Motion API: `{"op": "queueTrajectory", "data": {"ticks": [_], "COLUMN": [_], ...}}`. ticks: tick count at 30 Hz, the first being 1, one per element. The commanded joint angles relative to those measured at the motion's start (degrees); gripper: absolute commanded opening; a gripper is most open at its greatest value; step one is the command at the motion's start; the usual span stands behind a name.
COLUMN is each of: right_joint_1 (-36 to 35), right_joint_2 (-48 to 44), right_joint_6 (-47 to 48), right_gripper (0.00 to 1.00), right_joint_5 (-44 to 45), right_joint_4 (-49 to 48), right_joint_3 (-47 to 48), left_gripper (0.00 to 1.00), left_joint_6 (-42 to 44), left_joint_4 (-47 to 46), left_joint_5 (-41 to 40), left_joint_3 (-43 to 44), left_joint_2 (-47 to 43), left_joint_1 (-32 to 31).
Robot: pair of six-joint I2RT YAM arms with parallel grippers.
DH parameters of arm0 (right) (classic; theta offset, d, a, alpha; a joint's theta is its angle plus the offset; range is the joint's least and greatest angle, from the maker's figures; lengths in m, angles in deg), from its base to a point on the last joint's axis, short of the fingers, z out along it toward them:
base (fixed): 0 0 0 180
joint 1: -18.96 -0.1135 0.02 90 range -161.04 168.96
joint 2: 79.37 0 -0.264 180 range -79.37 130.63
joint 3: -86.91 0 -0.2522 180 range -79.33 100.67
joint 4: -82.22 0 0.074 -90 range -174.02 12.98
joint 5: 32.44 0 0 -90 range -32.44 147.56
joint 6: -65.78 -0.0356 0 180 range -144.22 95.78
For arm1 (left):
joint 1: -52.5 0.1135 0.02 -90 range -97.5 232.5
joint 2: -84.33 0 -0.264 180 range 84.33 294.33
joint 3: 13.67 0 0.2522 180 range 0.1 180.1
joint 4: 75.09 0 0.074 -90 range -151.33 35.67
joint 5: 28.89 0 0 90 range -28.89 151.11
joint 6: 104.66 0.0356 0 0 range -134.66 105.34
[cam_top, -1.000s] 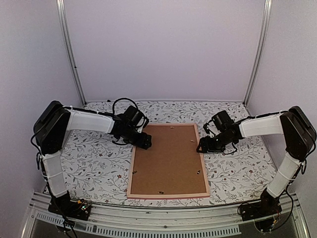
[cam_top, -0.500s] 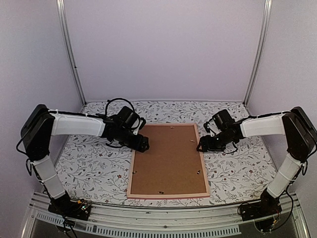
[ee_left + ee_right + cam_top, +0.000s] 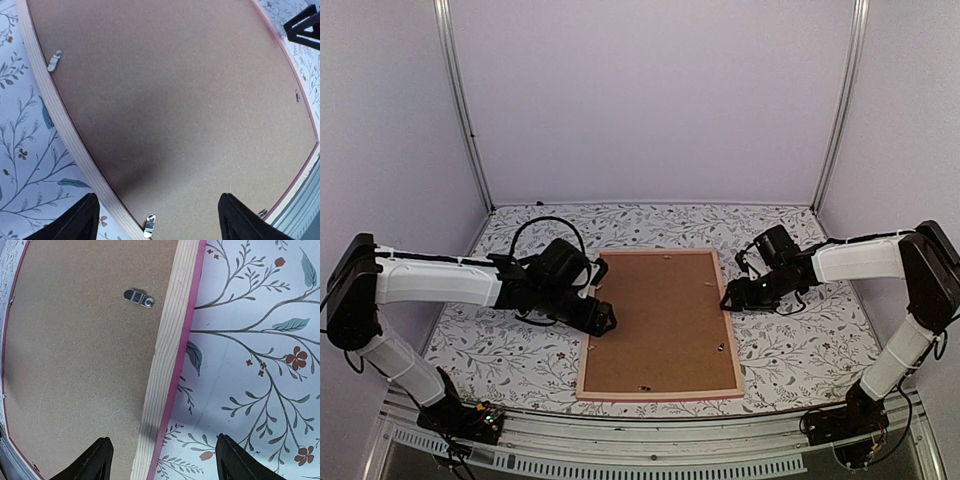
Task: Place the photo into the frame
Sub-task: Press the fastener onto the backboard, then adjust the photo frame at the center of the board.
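A: What is the biggest thing here?
B: The white worktop printed with grey leaves and twigs (image 3: 800,350). The two arms reach over it from both sides.
A: And what lies on it?
B: The large rectangular frame of pink-salmon wood (image 3: 588,350). It lies flat in the middle, back side up, with one short rail close to the near edge.
A: What is inside the frame?
B: A plain brown fibre backing board (image 3: 660,310) fills it from rail to rail. The photo I cannot see, because the board covers all the inside.
A: Where is the left pincer (image 3: 157,220)?
B: Over the left long rail, about its middle. Its jaws are spread wide, one finger above the worktop and one above the board, and they grip nothing.
A: And the right pincer (image 3: 162,460)?
B: Over the right long rail, in the far half. It is also spread, one finger on each side of the rail, pinching nothing.
A: Anything small?
B: Small silver metal clips (image 3: 139,298) sit on the board, just beside the rails.
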Motion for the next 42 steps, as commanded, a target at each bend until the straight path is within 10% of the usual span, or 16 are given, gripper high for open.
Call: {"op": "queueTrajectory", "data": {"ticks": [1,42], "right_joint_1": [-0.06,-0.22], "right_joint_2": [-1.80,-3.89], "right_joint_6": [-0.68,-2.15], "right_gripper": [0.74,0.74], "right_joint_5": [-0.64,-1.36], "right_joint_4": [-0.48,-1.82], "right_joint_3": [-0.92,-4.13], "left_gripper": [0.84,0.84], "left_joint_6": [-3.13,-18.12], "left_joint_4": [-1.35,-1.44], "left_joint_5": [-0.43,-2.56], "left_joint_3": [-2.26,-6.85], "left_joint_2": [-0.38,1.88], "left_joint_1": [-2.61,-14.31]}}
